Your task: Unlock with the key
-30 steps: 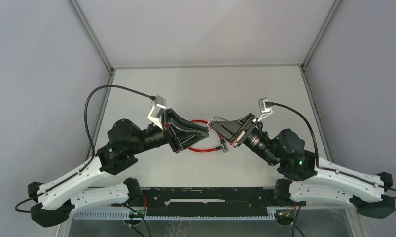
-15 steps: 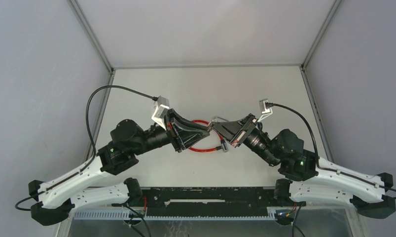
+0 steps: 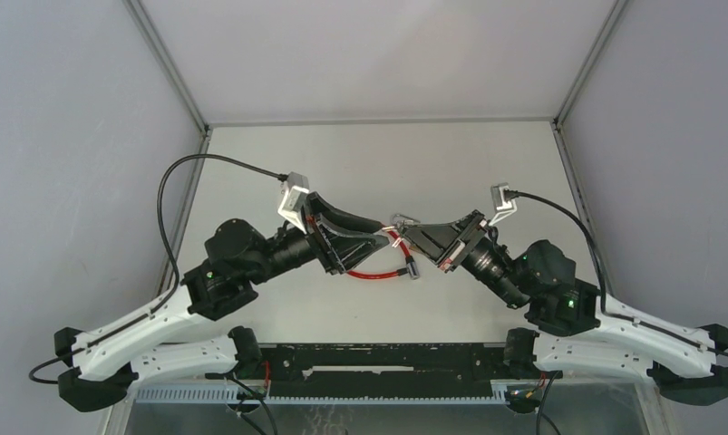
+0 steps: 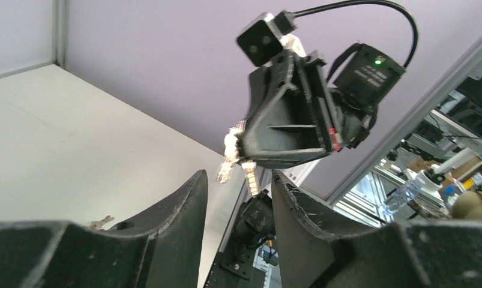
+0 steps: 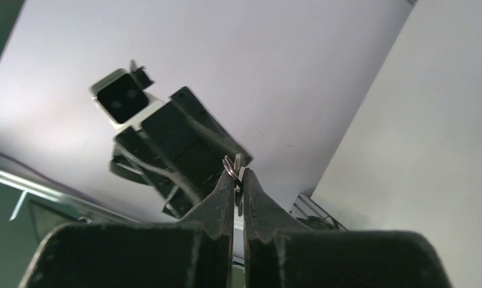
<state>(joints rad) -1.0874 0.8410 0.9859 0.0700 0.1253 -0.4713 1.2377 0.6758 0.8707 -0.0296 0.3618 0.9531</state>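
A red cable lock [image 3: 371, 273] lies looped on the table, its metal end [image 3: 412, 269] toward the right. My right gripper [image 3: 408, 229] is shut on a key [image 5: 239, 174] with a split ring [image 5: 228, 164] at its fingertips. In the left wrist view that gripper hangs above and ahead of me with the keys [image 4: 230, 158] dangling from its tip. My left gripper [image 3: 381, 238] faces it from the left, a short way off. Its jaws [image 4: 239, 176] stand apart with nothing between them. The lock's keyhole does not show in any view.
The table's side rails [image 3: 189, 195] run close on both sides, and grey walls enclose the back. The black mounting bar [image 3: 387, 358] with both arm bases lies along the near edge. The two wrists nearly meet over the middle of the table.
The left jaws have spread wider. The right arm has drawn back to the right with the keys, and the left gripper has tilted slightly upward.
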